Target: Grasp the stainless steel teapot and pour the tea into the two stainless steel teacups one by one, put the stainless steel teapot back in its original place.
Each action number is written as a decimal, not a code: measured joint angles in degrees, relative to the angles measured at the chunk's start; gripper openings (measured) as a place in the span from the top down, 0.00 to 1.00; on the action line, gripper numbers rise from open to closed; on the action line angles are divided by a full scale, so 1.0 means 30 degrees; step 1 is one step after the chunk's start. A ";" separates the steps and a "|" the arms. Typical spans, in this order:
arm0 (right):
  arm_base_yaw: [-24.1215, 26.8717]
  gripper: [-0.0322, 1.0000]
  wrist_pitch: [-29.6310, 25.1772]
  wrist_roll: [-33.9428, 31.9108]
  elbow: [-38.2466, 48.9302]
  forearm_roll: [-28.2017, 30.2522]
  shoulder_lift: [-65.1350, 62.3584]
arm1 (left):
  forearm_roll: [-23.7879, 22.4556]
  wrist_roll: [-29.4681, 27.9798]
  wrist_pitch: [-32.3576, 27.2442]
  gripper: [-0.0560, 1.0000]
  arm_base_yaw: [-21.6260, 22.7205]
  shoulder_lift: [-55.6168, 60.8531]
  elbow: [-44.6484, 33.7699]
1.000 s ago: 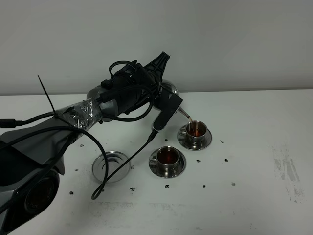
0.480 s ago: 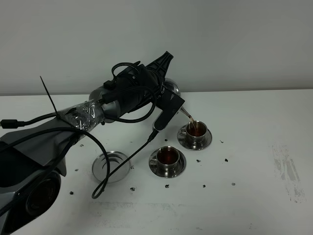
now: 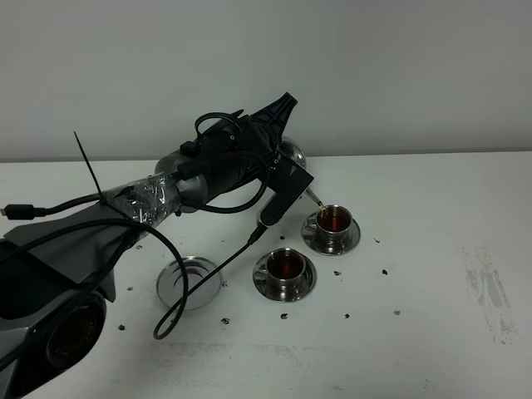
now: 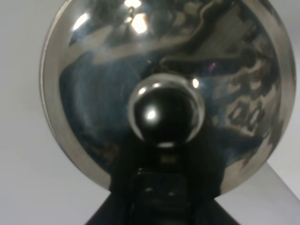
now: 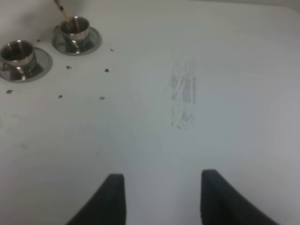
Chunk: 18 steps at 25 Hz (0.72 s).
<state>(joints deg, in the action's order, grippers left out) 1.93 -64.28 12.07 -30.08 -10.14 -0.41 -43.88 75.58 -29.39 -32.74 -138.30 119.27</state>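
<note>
My left gripper (image 3: 278,148) is shut on the stainless steel teapot (image 3: 292,153) and holds it tilted in the air, mostly hidden behind the wrist. Its thin spout (image 3: 312,196) points down at the far teacup (image 3: 334,220), which holds brown tea on its saucer. The near teacup (image 3: 287,266) also holds tea. The ridged steel disc (image 3: 189,283) lies bare at the front left. The left wrist view shows the pot's domed lid (image 4: 93,93) and knob (image 4: 166,110) up close. My right gripper (image 5: 164,199) is open and empty above bare table, with both teacups (image 5: 75,28) (image 5: 18,52) far off.
Dark tea-leaf specks (image 3: 386,272) lie scattered around the cups and the disc. A grey scuff mark (image 3: 486,287) marks the white table at the right. A black cable (image 3: 208,278) hangs from the left arm over the disc.
The left wrist and teapot have shifted a little right. The stream of tea into the far cup has thinned. The right gripper's earlier state is not shown.
</note>
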 joint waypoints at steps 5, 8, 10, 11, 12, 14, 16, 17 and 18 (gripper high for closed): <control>0.0000 0.62 0.0000 0.0000 0.0000 0.0000 0.0000 | -0.0253 0.0000 0.0100 0.74 0.0000 -0.0137 -0.0017; 0.0000 0.62 0.0000 0.0000 0.0000 0.0000 0.0000 | -0.0402 0.0000 0.0365 0.74 0.0000 -0.0137 -0.0017; 0.0000 0.62 0.0000 0.0000 0.0000 0.0000 0.0000 | -0.0501 0.0000 0.0383 0.74 -0.0018 -0.0137 -0.0017; 0.0000 0.62 0.0000 0.0000 0.0000 0.0000 0.0000 | -0.0645 0.0000 0.0388 0.74 -0.0038 -0.0137 -0.0017; 0.0000 0.62 0.0000 0.0000 0.0000 0.0000 0.0000 | -0.0733 0.0000 0.0440 0.74 -0.0038 -0.0137 -0.0017; 0.0000 0.62 0.0000 0.0000 0.0000 0.0000 0.0000 | -0.0796 0.0000 0.0532 0.74 -0.0076 -0.0137 -0.0017; 0.0000 0.62 0.0000 0.0000 0.0000 0.0000 0.0000 | -0.0796 0.0000 0.0627 0.74 -0.0131 -0.0137 -0.0017; 0.0000 0.62 0.0000 0.0000 0.0000 0.0000 0.0000 | -0.0810 0.0000 0.0712 0.74 -0.0152 -0.0137 -0.0017; 0.0000 0.62 0.0000 0.0000 0.0000 0.0000 0.0000 | -0.0810 0.0000 0.0796 0.74 -0.0171 -0.0137 -0.0017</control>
<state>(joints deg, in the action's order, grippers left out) 1.93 -64.28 12.07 -30.08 -10.14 -0.41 -46.31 75.58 -27.00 -33.25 -138.71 119.22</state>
